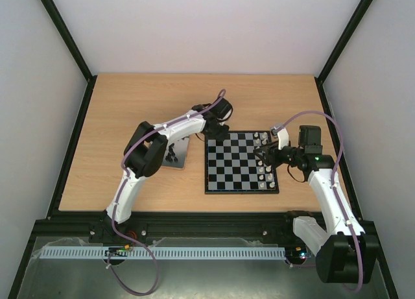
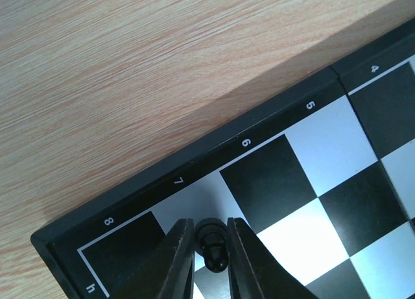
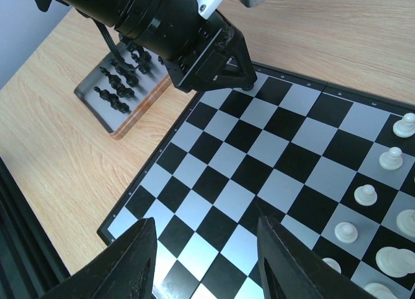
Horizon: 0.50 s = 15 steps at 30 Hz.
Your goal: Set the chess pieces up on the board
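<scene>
The board (image 1: 237, 163) is laid flat on the right half of the worktop (image 1: 117, 130), well clear of the far edge and closer to the near one. A grey metal tray (image 3: 97, 109) is set just beside the board's left edge. A cluster of black chess pieces (image 3: 120, 78) is seen standing on the tray. White chess pieces (image 3: 366, 195) are lined up in two files along the board's right edge. The left gripper (image 2: 211, 229) is lowered at the board's far-left corner, where the border is marked with 8, 7 and h. A single black chess piece (image 2: 213, 250) is seen between its fingers (image 2: 178, 257), over the light square next to the dark corner square. The fingers are drawn in close against both sides of the piece. Whether it is pinched or only flanked cannot be told from the wrist view. Nor can it be told whether its base is resting on the square. The right gripper (image 3: 205, 224) is held above the right half of the board, near the white pieces. Its fingers (image 3: 136, 263) are spread well apart, and only chequered squares are seen between them.
</scene>
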Each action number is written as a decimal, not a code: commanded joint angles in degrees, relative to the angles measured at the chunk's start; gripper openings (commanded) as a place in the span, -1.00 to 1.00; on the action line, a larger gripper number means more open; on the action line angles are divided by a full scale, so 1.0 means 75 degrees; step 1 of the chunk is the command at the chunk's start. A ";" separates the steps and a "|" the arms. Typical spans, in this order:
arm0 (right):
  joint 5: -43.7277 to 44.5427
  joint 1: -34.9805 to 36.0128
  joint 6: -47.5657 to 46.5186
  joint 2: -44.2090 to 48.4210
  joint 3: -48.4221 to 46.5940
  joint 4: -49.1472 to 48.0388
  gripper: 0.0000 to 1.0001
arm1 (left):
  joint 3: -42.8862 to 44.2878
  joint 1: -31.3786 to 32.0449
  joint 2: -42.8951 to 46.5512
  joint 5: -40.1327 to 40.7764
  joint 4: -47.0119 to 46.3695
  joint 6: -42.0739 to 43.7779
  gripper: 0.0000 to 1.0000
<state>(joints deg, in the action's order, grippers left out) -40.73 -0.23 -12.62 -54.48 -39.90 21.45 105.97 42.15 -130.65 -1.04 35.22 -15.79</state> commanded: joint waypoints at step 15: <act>-0.0112 0.0038 0.0013 0.0045 0.0094 -0.0020 -0.12 | 0.0314 0.0040 0.0469 0.0251 0.0523 -0.0134 -0.37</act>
<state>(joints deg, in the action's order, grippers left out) -40.66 -0.23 -12.62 -54.48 -39.88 21.39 106.45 42.17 -131.17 -0.51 35.73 -16.10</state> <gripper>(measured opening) 0.438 0.303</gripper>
